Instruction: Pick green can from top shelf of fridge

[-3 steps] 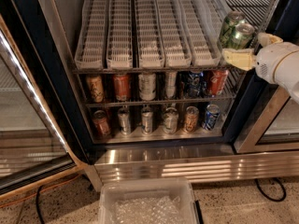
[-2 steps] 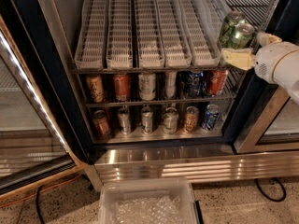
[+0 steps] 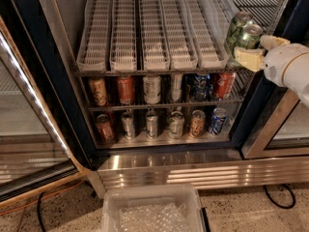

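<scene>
Gripper [image 3: 261, 50] is at the right edge of the camera view, level with the front-right corner of the top shelf [image 3: 152, 64]. The white arm housing [image 3: 288, 66] enters from the right.

Gripper state: pale yellowish fingers [image 3: 249, 60] are open around the green can [image 3: 249, 36]. One finger is under and left of the can, the other at its right side.

The green can is upright, silver lid up. It stands at the right end of the top shelf and is not held yet. A second green can shape [image 3: 237, 25] touches it on the upper left. This is another can.

The top shelf carries six long white slotted lanes running front to back inside the fridge [image 3: 72, 129].

On the middle wire shelf [image 3: 164, 103], one row of upright cans includes an orange-red can [image 3: 125, 90], a white can [image 3: 152, 88], a dark blue can [image 3: 200, 86] and a red can [image 3: 223, 84].

A second row on the lower shelf ends with a blue can [image 3: 218, 121] at the right.

The ribbed stainless base [image 3: 203, 170] sits below the shelves. A clear plastic bin [image 3: 111, 202] is on the floor in front, and a black cable [image 3: 279, 198] lies at lower right. The left glass door [image 3: 29, 129] stands open.
</scene>
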Controlling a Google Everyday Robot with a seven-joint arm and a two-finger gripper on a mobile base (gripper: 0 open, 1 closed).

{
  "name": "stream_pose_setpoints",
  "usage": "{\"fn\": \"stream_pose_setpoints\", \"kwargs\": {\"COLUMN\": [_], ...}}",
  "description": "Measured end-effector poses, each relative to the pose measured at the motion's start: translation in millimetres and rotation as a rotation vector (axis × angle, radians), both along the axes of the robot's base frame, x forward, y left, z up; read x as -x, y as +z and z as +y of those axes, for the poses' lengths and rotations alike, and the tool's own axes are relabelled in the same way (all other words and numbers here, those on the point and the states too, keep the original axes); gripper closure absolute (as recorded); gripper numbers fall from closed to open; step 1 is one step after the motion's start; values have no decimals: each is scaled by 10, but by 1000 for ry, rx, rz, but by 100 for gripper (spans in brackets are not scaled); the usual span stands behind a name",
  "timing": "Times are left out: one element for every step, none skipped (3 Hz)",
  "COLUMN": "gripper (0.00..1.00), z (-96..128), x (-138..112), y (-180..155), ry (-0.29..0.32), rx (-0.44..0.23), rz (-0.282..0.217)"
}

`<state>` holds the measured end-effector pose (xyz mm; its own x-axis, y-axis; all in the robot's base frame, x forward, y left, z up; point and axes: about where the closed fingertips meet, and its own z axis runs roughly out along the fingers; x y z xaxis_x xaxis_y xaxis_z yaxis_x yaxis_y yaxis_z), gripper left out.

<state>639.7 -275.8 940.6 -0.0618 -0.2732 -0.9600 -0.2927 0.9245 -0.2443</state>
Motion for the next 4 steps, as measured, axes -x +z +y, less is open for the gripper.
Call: {"fn": "stream_pose_setpoints", "kwargs": {"gripper": [42, 39, 36, 35], "z": [1, 1, -48, -106], "x": [-1, -2, -150, -299], "y": [0, 0, -40, -40], "ry": [0, 0, -26, -53], "rx": [0, 0, 10, 23], "rz": [0, 0, 0, -15]}}
